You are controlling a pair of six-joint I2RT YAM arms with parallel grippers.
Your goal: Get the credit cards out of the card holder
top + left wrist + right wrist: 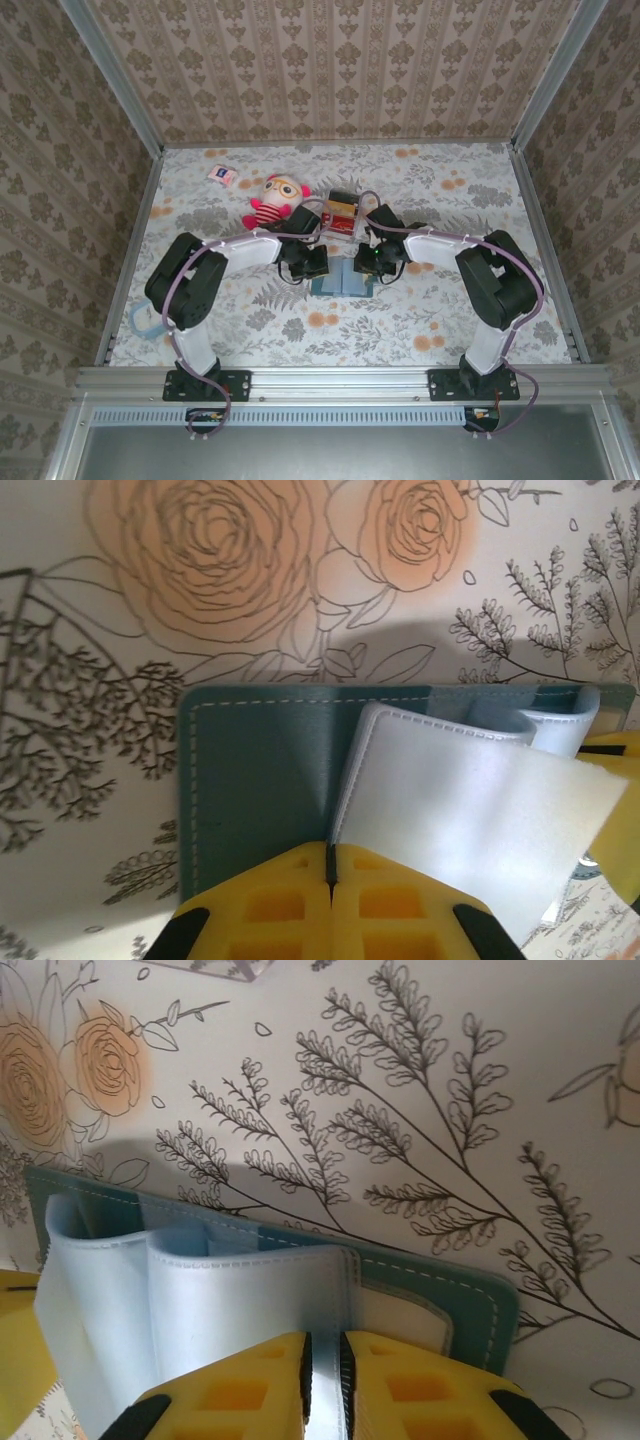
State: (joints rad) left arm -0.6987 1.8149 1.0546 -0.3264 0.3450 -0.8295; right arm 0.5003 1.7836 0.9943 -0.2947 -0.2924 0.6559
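- Closest in, the left gripper's (330, 860) yellow fingers are pressed tight together. They nip the free left edge of a pale sleeve (470, 810), over the inside of the teal cover.
- Opposite it, the right gripper (325, 1345) has its fingers almost touching, with the edge of another pale sleeve caught in the thin slit between them.
- The card holder lies open on the floral table (450, 310), mid-table between the two arms. It sits just on the near side of a clear tray (343, 215), with the plush doll (275, 203) nearby.
- First danger: both arms grip the same soft wallet. If they pull apart, the sleeves could stretch or the stitching tear. If they lift unevenly, the whole holder comes off the table instead of opening.
- Second danger: this is thin fabric in a shallow pinch. Either sleeve could slip free and flop shut.
- Third danger: I cannot tell whether the credit cards sit inside these sleeves. With both grippers busy holding, neither is free to draw a card out, and a tilt could spill any cards loose.
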